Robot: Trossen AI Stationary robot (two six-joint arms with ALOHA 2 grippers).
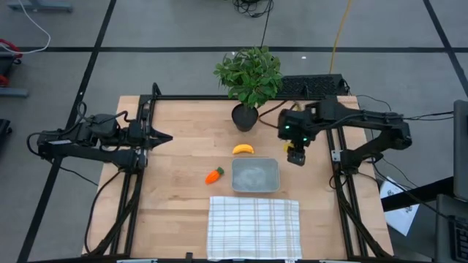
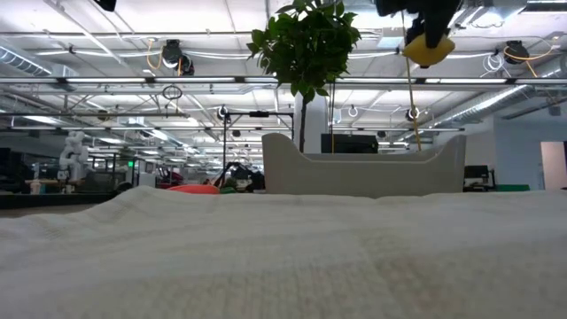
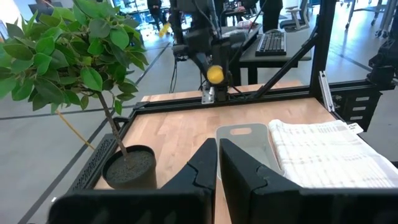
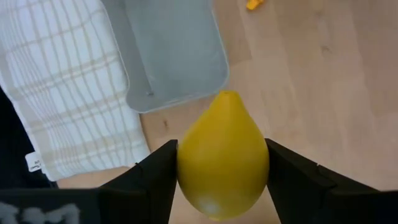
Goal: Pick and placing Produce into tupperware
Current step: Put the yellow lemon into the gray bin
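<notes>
Wooden table top (image 1: 175,131), light planked, framed by dark rails, standing on a grey floor marked with dark lines. Item, potted plant (image 1: 249,82): leafy green, in a dark pot at the table's far edge, centre. Item, tupperware (image 1: 255,176): clear, shallow, rounded corners, empty, set near the table's middle. Item, white checked cloth (image 1: 254,226): spread at the near edge, just beside the tupperware's near side. Item, banana (image 1: 243,149): yellow, curved, lying on the wood between the plant pot and the tupperware. Item, carrot (image 1: 213,174): orange with a green top, lying just left of the tupperware. Item, lemon (image 4: 222,163): yellow, clamped between the two fingers of the right gripper (image 1: 295,154), held in the air above the table, beside the tupperware's far right corner and not over its basin. Item, left gripper (image 1: 162,138): jaws closed on nothing, parked over the table's left side, well apart from the produce. Background, low view: ceiling trusses and lights.
</notes>
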